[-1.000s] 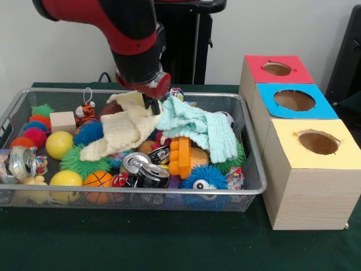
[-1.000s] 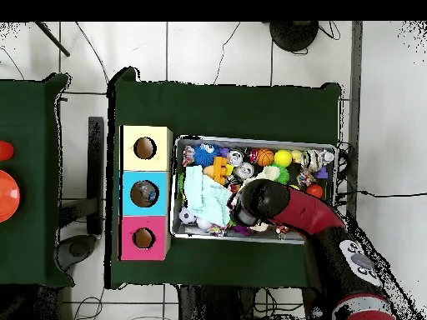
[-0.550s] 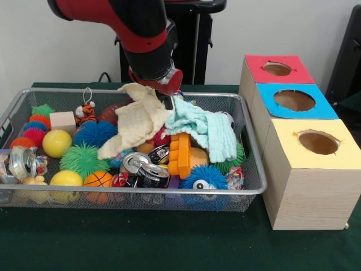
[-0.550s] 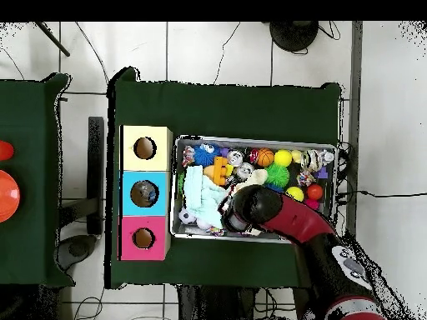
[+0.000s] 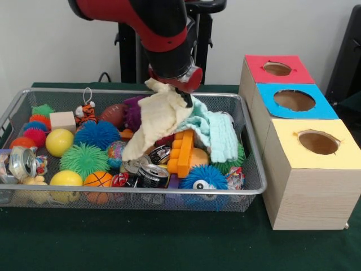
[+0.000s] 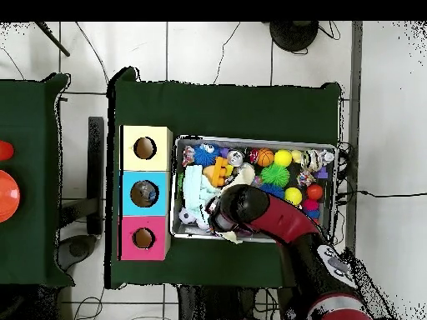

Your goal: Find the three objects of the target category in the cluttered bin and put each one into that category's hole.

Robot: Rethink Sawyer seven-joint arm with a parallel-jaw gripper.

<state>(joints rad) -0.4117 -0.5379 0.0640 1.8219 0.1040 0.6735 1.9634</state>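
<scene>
- One cream cloth point(image 5: 159, 118) hangs from my pincer point(image 5: 181, 92), which is pinched on its top corner above the right half of the wire bin point(image 5: 225, 191); the lower folds trail down toward the orange block point(image 5: 181, 152) and the cans point(image 5: 148, 169).
- I judge cloths to be the target category, so the mint cloth point(image 5: 217, 131) lying just beside it in the bin is likely another one to fetch later.
- From above, my arm hides most of the cream cloth, so I lean on the front view for clearance.
- To do this step well, I want the cloth lifted until its tail clears the bin rim before I travel sideways, or it may snag the mesh or drag toys out.
- Which of the red box point(image 5: 276, 69), blue box point(image 5: 293, 100) or yellow box point(image 5: 317, 142) takes cloths I cannot tell.
- Over the hole, I would lower the tail in first, then release, since a limp cloth can drape over the edge.
</scene>
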